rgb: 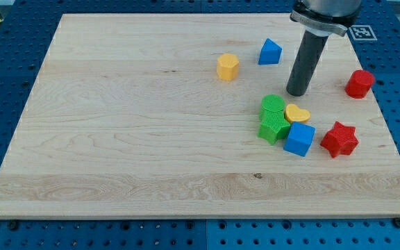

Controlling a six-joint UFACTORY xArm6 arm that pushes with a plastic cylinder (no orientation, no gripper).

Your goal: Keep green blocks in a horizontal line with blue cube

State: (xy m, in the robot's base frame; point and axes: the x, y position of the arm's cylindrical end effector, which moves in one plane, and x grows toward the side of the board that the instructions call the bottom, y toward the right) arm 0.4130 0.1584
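Two green blocks sit together at the view's right: a rounded green block and a green star-like block just below it. The blue cube lies to the lower right of them, touching or nearly touching the lower green block. A yellow heart rests between the upper green block and the blue cube. My tip is on the board just above and to the right of the upper green block, close to the yellow heart, apart from both.
A yellow hexagonal block and a blue triangular block lie near the view's top. A red cylinder is at the right edge. A red star lies right of the blue cube. The wooden board sits on a blue pegboard.
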